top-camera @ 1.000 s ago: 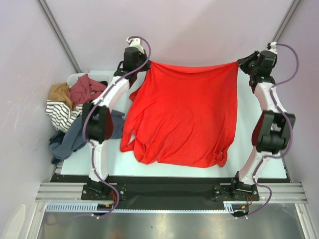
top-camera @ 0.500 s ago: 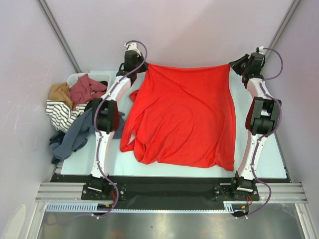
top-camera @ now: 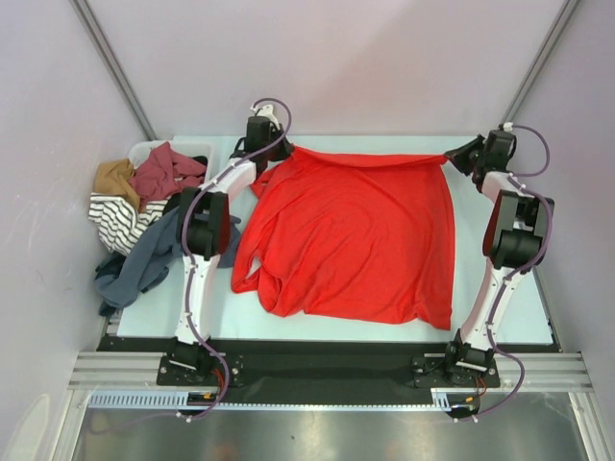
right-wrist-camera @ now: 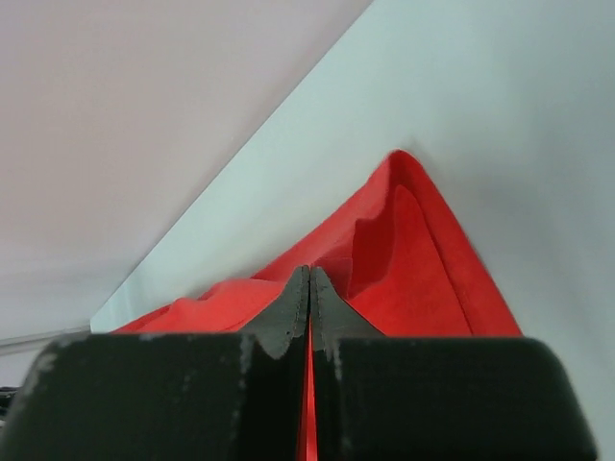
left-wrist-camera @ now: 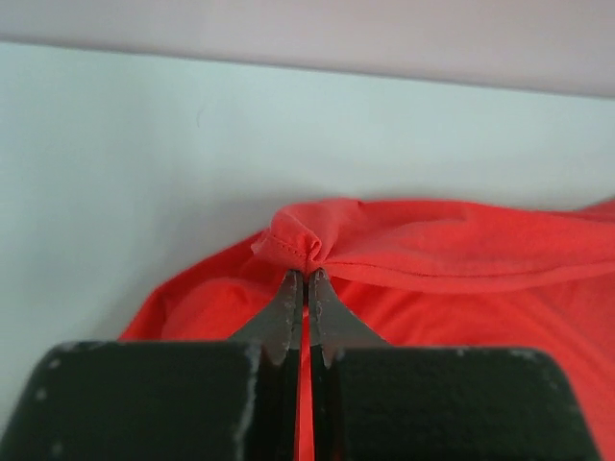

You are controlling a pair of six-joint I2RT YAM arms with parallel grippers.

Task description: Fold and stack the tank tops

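Observation:
A large bright red tank top (top-camera: 356, 230) lies spread over the pale table (top-camera: 500, 307). Its far hem runs between my two grippers near the table's far edge. My left gripper (top-camera: 282, 151) is shut on the far left corner, and the left wrist view shows the bunched red hem (left-wrist-camera: 293, 240) pinched at the gripper (left-wrist-camera: 306, 275). My right gripper (top-camera: 452, 157) is shut on the far right corner, with red cloth (right-wrist-camera: 413, 269) fanning out beyond the gripper (right-wrist-camera: 309, 271). The near left part of the top is wrinkled.
A white basket (top-camera: 144, 150) stands at the far left with a maroon garment (top-camera: 168, 173), a mustard one (top-camera: 113, 176) and a striped one (top-camera: 120, 221) spilling out. A blue-grey garment (top-camera: 144, 264) hangs beside the left arm, over the table's left edge.
Both grippers have come down toward the table with the red top's far corners. The raised hem has sunk, and the top's right side now lies flat.

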